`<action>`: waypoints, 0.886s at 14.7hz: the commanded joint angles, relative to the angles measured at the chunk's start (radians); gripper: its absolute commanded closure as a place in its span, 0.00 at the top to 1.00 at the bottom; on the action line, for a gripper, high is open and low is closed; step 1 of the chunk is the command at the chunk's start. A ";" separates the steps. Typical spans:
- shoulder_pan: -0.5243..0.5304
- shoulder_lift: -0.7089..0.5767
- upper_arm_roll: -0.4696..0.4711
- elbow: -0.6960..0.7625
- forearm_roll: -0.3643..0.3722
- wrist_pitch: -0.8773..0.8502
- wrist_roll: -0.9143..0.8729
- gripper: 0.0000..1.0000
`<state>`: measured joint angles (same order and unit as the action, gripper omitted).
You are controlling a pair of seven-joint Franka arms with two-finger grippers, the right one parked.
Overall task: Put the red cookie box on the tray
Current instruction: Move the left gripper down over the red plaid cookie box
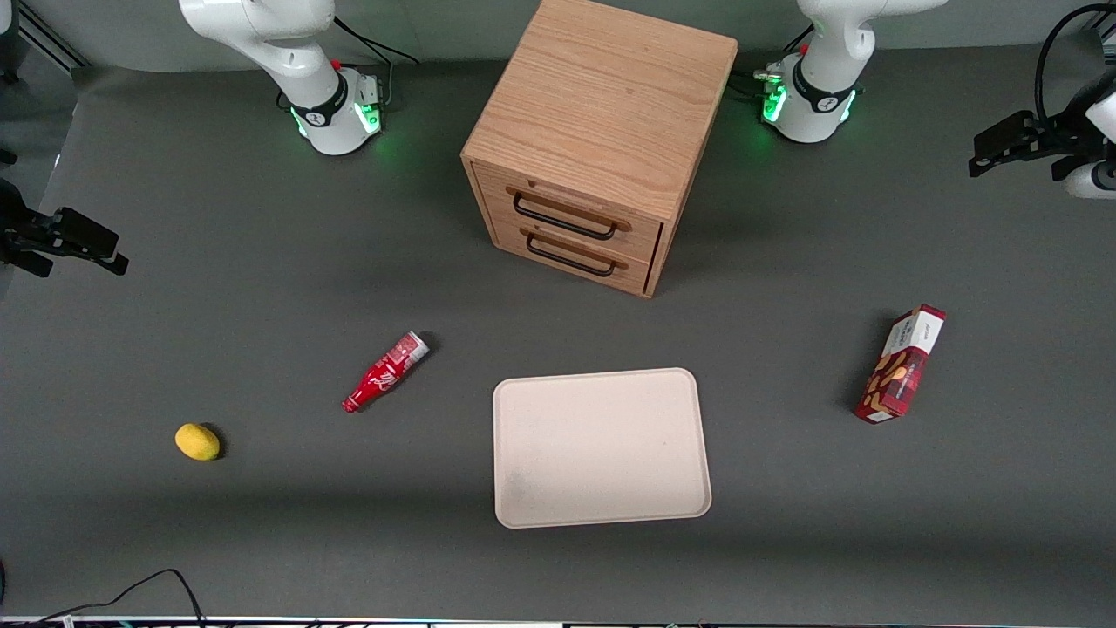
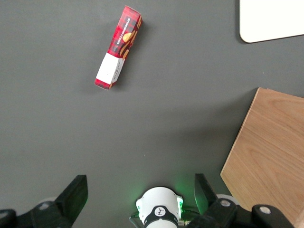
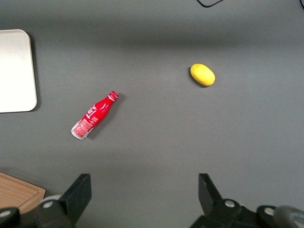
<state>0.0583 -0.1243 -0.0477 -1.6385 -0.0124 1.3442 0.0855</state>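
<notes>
The tray (image 1: 602, 449) sits low in the centre of the front frame, nearest the camera and bare. The box (image 1: 901, 364) lies at centre-right of that frame, toward the working arm's end of the table (image 1: 261, 541), well apart from the tray and slightly farther from the camera. It lies flat, its long axis slanted, white end farther from the camera. A red bottle (image 1: 384, 372) and a yellow fruit (image 1: 198, 441) lie in the lower left, toward the parked arm's end. Farther back stands a wooden drawer cabinet (image 1: 602, 139).

The gripper (image 2: 140, 190) hangs high at the upper right edge of the front frame, well apart from the box and holding nothing; its fingers (image 2: 76, 190) are spread wide. In the wrist view the box lies ahead of the gripper and nearer one finger than the other, its long axis running roughly away from the gripper, tilted slightly. My judgement: the reach has not begun; the gripper must travel out and down, closing across the box's narrow width.
</notes>
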 commanded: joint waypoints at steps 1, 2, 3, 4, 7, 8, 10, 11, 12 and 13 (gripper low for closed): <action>-0.005 0.003 -0.003 0.034 0.014 -0.034 0.010 1.00; -0.005 0.005 -0.003 0.040 0.014 -0.034 -0.002 1.00; -0.006 0.008 -0.011 0.042 0.014 -0.031 -0.004 1.00; -0.003 0.009 -0.012 0.042 0.014 -0.031 -0.003 1.00; -0.002 0.005 -0.003 0.042 0.014 -0.036 -0.004 1.00; -0.002 0.005 -0.004 0.040 0.011 -0.036 -0.007 1.00; -0.002 0.005 -0.004 0.040 0.011 -0.037 -0.006 1.00; -0.002 0.005 -0.004 0.042 0.011 -0.037 -0.006 1.00; -0.002 0.006 -0.004 0.043 0.011 -0.036 -0.006 1.00; -0.002 0.008 -0.004 0.049 0.011 -0.034 -0.006 1.00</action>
<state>0.0584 -0.1245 -0.0521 -1.6224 -0.0115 1.3310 0.0846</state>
